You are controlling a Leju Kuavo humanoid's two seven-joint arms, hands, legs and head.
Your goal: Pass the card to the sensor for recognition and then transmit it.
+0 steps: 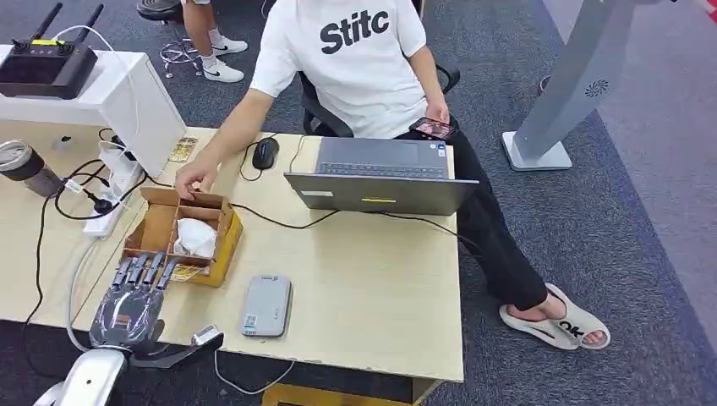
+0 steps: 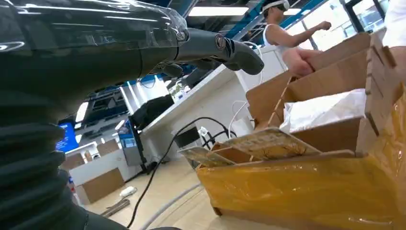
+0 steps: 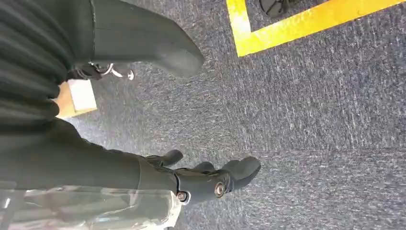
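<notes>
The left robot hand [image 1: 139, 283] is held above the desk's near edge at about 8 o'clock in the head view, fingers stretched out and apart, holding nothing; its fingertips reach the near edge of a cardboard box [image 1: 182, 233] wrapped in yellow tape. A card [image 1: 186, 272] rests on the box's near rim just beside those fingertips, and the left wrist view shows the same card [image 2: 268, 143] lying flat on top of the cardboard wall, with the fingers [image 2: 230, 48] raised above it and apart from it. Inside the box sits a crumpled white bag [image 1: 196, 237]. At 4 o'clock from the box a grey sensor [image 1: 266, 305] lies flat on the desk, well apart from the hand. A person in a white shirt [image 1: 351, 59] sits at 12 o'clock, one hand [image 1: 196, 178] resting on the far rim of the box, the other holding a phone [image 1: 433, 128]. An open laptop [image 1: 380, 176] stands at the far edge, a mouse [image 1: 265, 153] beside it. The right robot hand [image 3: 210, 179] hangs over grey carpet [image 3: 311, 124], fingers loosely curled and empty.
</notes>
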